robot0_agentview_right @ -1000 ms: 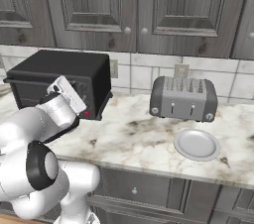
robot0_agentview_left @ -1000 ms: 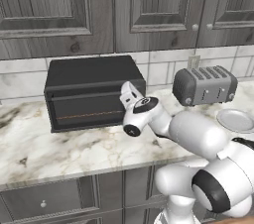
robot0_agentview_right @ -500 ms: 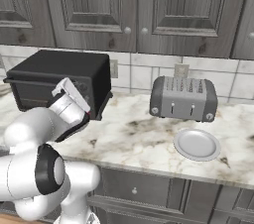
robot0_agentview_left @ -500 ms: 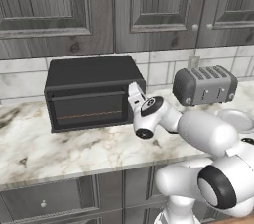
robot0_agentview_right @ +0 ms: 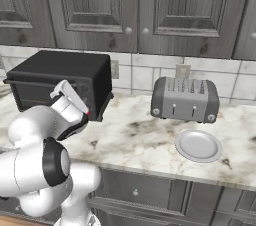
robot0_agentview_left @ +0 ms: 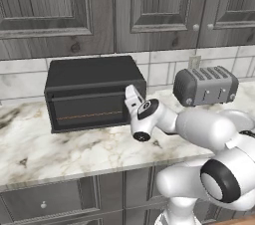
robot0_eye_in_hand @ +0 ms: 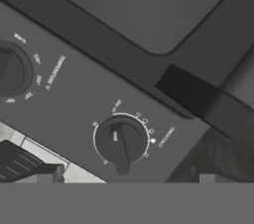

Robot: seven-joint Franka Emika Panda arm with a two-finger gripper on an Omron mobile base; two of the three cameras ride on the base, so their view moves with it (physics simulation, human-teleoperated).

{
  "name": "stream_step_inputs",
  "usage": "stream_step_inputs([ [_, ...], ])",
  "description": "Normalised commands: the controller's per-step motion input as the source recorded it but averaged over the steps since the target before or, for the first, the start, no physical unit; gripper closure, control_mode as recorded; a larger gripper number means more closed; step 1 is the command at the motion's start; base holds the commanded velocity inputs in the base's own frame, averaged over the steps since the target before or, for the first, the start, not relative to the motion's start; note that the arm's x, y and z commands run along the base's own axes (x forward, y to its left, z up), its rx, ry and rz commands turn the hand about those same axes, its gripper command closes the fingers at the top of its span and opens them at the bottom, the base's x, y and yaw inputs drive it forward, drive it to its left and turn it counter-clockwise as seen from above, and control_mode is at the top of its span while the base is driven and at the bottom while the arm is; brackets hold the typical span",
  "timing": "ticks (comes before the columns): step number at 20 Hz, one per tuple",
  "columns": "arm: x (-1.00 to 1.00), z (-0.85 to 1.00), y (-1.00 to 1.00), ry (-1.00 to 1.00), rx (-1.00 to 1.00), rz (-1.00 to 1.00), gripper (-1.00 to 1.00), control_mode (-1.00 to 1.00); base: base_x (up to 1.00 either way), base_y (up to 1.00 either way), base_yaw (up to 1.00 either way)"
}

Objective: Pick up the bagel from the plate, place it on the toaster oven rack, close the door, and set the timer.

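Note:
The black toaster oven (robot0_agentview_left: 92, 77) stands on the counter with its door (robot0_agentview_left: 87, 112) closed. Behind the dark glass the rack (robot0_agentview_left: 89, 116) shows as a thin copper line. My gripper (robot0_agentview_left: 130, 92) (robot0_agentview_right: 59, 88) is at the oven's right front, close to the control panel. In the hand view the timer knob (robot0_eye_in_hand: 120, 141) sits just ahead of the gripper (robot0_eye_in_hand: 126, 171), which looks open, its tips wide apart. A temperature knob (robot0_eye_in_hand: 10, 72) is to the left. The light-grey plate (robot0_agentview_right: 198, 145) lies bare on the counter. The bagel is hidden.
A silver four-slot toaster (robot0_agentview_left: 206, 85) (robot0_agentview_right: 185, 99) stands right of the oven, behind the plate. Grey wooden cabinet doors (robot0_agentview_left: 124, 5) hang above a tiled backsplash. The marble counter (robot0_agentview_left: 60, 149) runs along the front, with drawers below.
The hand has shifted slightly along the oven's right front and rolled at the wrist. The oven door stays closed, and the plate and toaster have not moved.

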Motion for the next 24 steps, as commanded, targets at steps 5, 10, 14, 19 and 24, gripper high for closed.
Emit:
stream_step_inputs([
  [5, 0.23, 0.0, 0.06, 0.0, 0.01, 0.0, -1.0, -1.0, 0.0, 0.0, 0.0],
  [10, 0.19, 0.0, 0.0, 0.0, 0.0, 0.0, -1.0, -1.0, 0.0, 0.0, 0.0],
  [14, 0.23, 0.0, 0.0, 0.0, 0.0, 0.0, -1.0, -1.0, 0.0, 0.0, 0.0],
  [19, 0.22, 0.0, 0.0, -0.06, 0.0, 0.0, -1.0, -1.0, 0.0, 0.0, 0.0],
  [24, 0.25, -0.07, 0.0, -0.03, 0.0, 0.0, -1.0, -1.0, 0.0, 0.0, 0.0],
])
